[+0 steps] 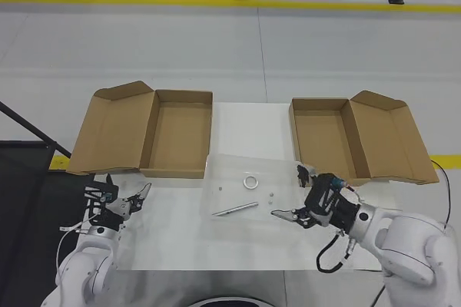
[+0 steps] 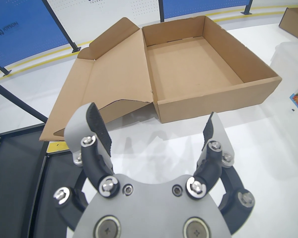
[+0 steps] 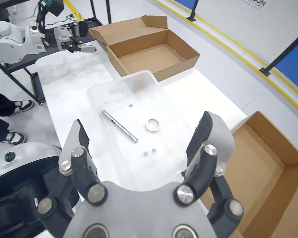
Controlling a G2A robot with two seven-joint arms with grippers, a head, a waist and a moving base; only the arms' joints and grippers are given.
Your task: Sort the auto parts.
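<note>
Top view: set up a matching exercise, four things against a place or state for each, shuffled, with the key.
Things
1. metal rod
2. metal ring
3. cardboard box by the left arm
4. right gripper

Places or states
A. fingers open, at the edge of the clear tray
B. in the tray, nearer the robot
C. empty, lid folded open
D. in the tray, farther from the robot

Pairs: 1-B, 2-D, 3-C, 4-A

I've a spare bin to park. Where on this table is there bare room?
Free: the table strip between the left box and right box beyond the tray, and the front patch between left claw and tray. Crowded: inside the tray, with rod and ring, right claw beside it.
</note>
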